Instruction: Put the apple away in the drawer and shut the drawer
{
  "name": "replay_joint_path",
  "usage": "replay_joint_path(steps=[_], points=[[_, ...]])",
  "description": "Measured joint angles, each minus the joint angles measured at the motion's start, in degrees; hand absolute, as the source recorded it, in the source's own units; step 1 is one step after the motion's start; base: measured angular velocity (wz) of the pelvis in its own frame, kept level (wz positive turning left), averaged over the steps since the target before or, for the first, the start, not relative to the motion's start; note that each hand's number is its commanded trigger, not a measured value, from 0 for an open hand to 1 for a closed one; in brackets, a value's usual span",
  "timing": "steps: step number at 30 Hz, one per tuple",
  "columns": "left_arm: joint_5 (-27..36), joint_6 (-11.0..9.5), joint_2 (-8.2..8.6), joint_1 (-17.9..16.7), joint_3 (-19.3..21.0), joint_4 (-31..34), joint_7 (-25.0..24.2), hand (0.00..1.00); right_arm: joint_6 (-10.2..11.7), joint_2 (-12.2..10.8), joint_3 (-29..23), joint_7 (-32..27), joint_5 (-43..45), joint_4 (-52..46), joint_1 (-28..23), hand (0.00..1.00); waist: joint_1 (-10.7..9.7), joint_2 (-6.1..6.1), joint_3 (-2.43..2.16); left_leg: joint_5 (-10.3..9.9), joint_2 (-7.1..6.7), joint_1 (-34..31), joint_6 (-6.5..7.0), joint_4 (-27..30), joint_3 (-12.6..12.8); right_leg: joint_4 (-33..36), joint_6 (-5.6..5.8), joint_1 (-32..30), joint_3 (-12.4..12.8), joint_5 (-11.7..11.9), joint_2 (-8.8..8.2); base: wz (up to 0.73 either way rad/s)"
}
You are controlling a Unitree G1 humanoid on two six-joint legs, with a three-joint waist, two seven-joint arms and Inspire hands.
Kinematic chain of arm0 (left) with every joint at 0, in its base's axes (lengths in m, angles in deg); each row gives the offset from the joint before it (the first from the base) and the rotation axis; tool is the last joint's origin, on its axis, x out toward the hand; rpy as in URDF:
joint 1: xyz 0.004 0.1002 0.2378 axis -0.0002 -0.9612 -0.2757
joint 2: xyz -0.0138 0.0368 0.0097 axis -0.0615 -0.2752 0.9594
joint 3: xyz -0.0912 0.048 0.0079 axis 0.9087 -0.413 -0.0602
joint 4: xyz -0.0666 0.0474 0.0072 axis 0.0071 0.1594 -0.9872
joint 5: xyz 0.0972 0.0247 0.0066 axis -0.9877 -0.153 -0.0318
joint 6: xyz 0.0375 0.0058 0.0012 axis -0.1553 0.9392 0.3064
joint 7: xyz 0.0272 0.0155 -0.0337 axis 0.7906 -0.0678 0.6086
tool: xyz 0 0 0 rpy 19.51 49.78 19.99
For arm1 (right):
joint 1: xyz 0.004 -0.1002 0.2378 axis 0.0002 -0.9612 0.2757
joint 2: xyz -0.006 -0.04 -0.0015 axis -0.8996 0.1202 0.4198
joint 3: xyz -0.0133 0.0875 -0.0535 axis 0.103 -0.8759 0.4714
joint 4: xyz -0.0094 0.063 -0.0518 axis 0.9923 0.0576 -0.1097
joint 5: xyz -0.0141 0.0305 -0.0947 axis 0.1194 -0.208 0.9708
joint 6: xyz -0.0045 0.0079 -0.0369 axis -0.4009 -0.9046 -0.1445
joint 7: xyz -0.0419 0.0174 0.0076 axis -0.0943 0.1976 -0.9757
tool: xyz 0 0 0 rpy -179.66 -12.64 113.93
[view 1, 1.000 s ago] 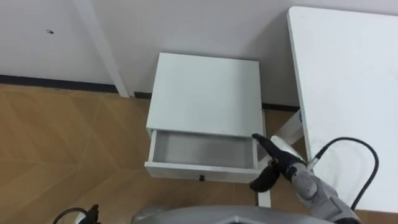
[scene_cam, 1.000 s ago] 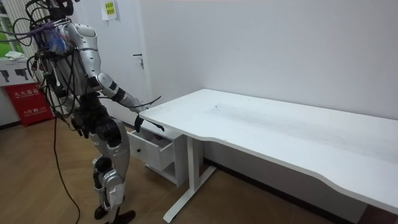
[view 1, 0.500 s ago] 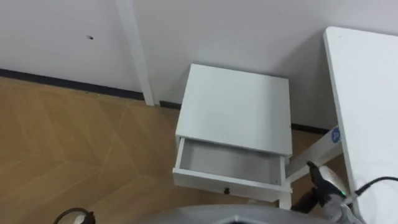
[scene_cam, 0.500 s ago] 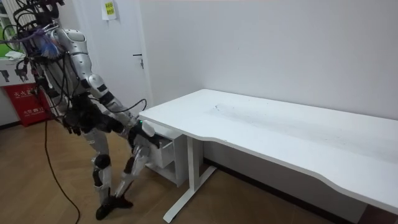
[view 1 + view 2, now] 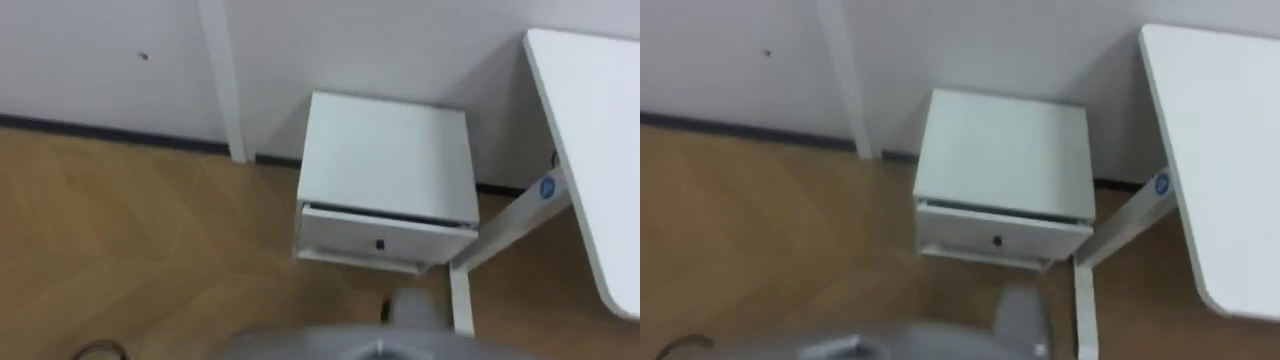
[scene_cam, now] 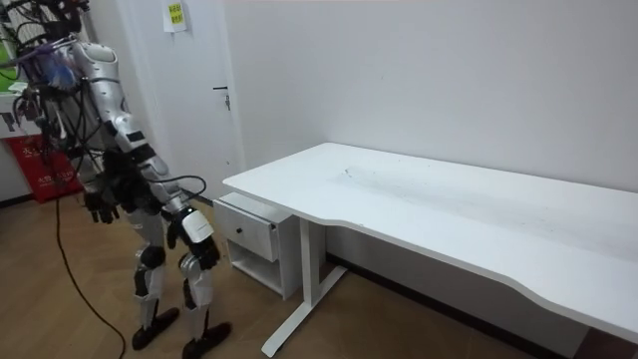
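The small white cabinet point(image 5: 388, 150) stands against the wall beside the desk. Its drawer point(image 5: 390, 232) is pushed in, with only a thin dark line along the top of its front and a small dark knob point(image 5: 380, 243) in the middle. In the room view I stand a step back from the cabinet point(image 6: 254, 224), on the room view's left. My right hand point(image 6: 194, 228) hangs low in front of my thighs, apart from the drawer. My left hand point(image 6: 100, 207) hangs at my side with its fingers relaxed.
The white desk point(image 5: 600, 120) runs along my right, with its leg point(image 5: 500, 235) close beside the cabinet. A white door frame point(image 5: 222, 80) stands left of the cabinet. Wooden floor lies in front and to the left. A red box point(image 6: 45, 170) sits behind me.
The drawer has gone from open to pushed in. My right hand has left its right corner and dropped. I have stepped back from the cabinet, and the eye views have shifted.
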Motion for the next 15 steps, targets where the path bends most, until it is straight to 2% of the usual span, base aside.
replay_joint_path(steps=[1,2,4,5,7,10,12,15], points=[[0.43,-0.01,-0.17,0.49,0.10,0.01,0.71,0.00,0.45,0.12,0.00,-0.18,0.09,0.00,1.72,0.00,0.62,-1.10,-0.13,1.69,0.00,1.00,-0.17,-2.90,1.32,-6.11,-0.87,2.56,-0.04,1.81,0.63,-0.57],[0.47,-0.04,-0.21,1.29,0.20,-0.02,1.30,0.00,1.35,0.34,0.03,-0.68,-0.20,0.36,3.51,0.00,1.12,-1.59,-0.11,2.18,0.18,1.94,0.14,-4.64,1.70,-11.57,-0.65,5.59,-0.51,3.28,1.64,-0.64],[0.99,-0.29,0.06,2.83,0.13,-0.50,1.86,0.00,2.56,0.45,0.23,-1.46,-1.07,1.05,6.13,0.00,1.01,-1.37,0.09,2.56,1.05,3.93,-0.10,-6.82,2.23,-16.48,-0.31,8.79,-0.68,3.72,3.14,-0.33],[1.12,-0.60,0.14,3.16,0.03,-0.77,2.01,0.00,3.30,0.42,0.29,-1.63,-1.44,1.39,6.65,0.00,0.97,-1.26,0.10,2.93,1.32,4.85,-0.54,-7.57,2.40,-17.20,-0.65,9.54,-0.64,3.92,3.58,-0.16],[2.00,-1.98,0.48,5.22,-0.09,-0.61,2.95,0.00,5.27,-0.86,0.14,-2.45,-4.54,1.48,6.81,0.00,0.77,-1.09,0.08,5.13,1.84,7.76,-1.96,-11.89,2.69,-18.53,-1.42,10.99,-0.49,4.12,4.51,-0.08],[2.40,-3.10,1.81,6.67,0.13,-0.13,3.18,0.00,5.86,-0.94,0.16,-0.48,-4.92,1.06,5.40,0.00,0.55,-0.22,0.10,6.58,2.32,9.69,-3.07,-15.66,2.68,-18.67,-2.00,10.91,-0.19,3.96,5.74,-0.13],[2.40,-3.31,2.43,6.76,0.18,-0.17,3.17,0.00,5.84,-0.95,0.19,0.49,-5.00,1.07,4.68,0.00,0.51,0.07,0.10,6.76,2.53,9.97,-3.29,-15.95,2.58,-18.71,-2.73,10.87,-0.18,3.52,6.01,-0.16],[2.51,-3.03,2.54,6.58,0.16,-0.23,3.13,0.00,6.20,-0.96,0.20,1.35,-5.45,1.09,4.65,0.00,0.16,0.35,0.06,6.82,3.12,10.22,-3.41,-16.01,2.59,-18.69,-2.90,11.05,-0.17,3.42,6.59,-0.06]])
